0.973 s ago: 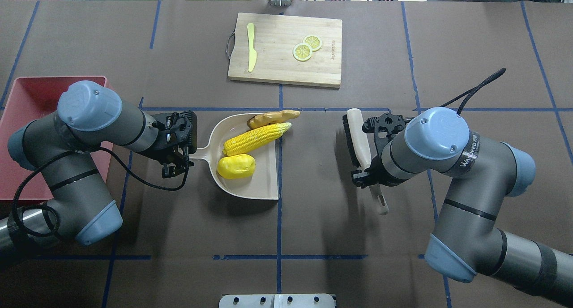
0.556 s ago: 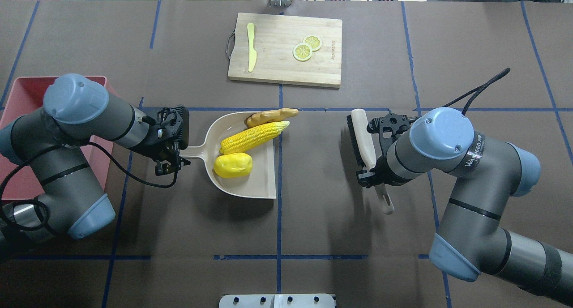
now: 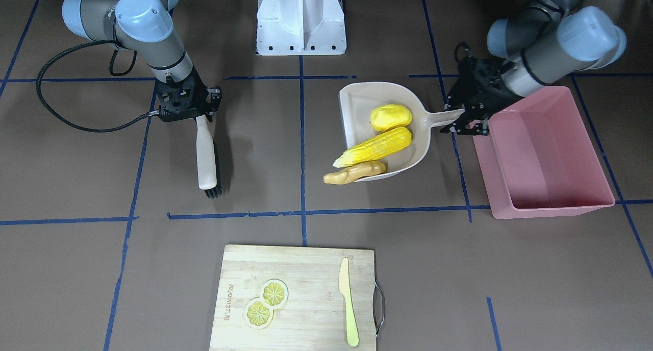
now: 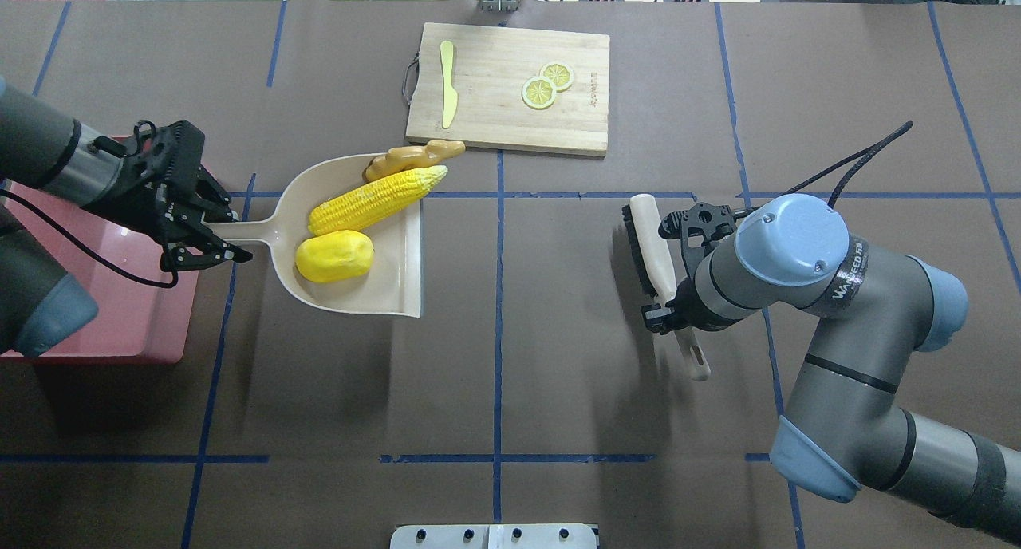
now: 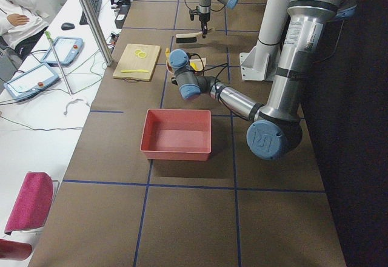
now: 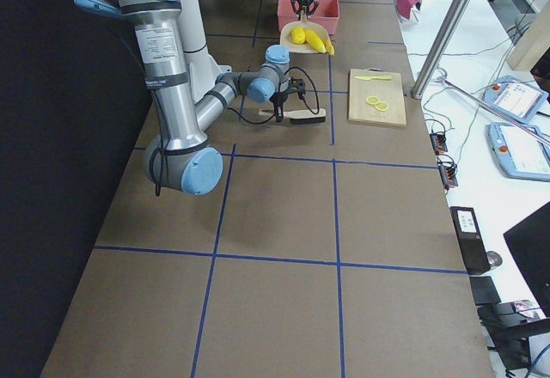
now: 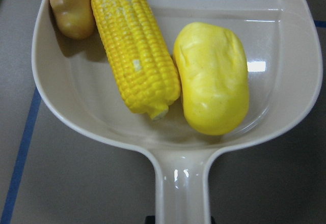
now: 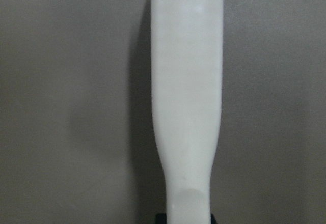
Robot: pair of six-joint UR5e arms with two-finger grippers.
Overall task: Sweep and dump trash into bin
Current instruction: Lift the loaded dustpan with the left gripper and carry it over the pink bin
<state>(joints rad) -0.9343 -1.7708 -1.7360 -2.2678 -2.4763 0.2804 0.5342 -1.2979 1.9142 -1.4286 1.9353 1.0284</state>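
The trash lay in the beige dustpan (image 4: pixel 395 290) directly ahead of the left claw (image 4: pixel 227 234). The corn cob (image 4: pixel 375 200) and the potato-like lump (image 4: pixel 334 257) sat side by side and touching. The ginger root (image 4: pixel 413 156) was at the far corner, with its end poking out past the pan's open lip. The left claw was closed tight on the pan's handle, and the shadow beneath suggested the pan was raised off the worktop (image 4: pixel 494 389). It looked roughly level, probably so nothing would roll out of the open front. The overhanging ginger seemed the likeliest piece to slip.

The pink bin (image 3: pixel 553 206) stood just behind and below that claw, empty, with its near wall beside the handle. A tip over its rim appeared to be all that was left.

The right claw (image 4: pixel 670 302) was closed on the handle of the brush (image 4: pixel 650 242). It held the brush well apart from the pan with the bristles facing towards it, presumably parked clear of the dump.
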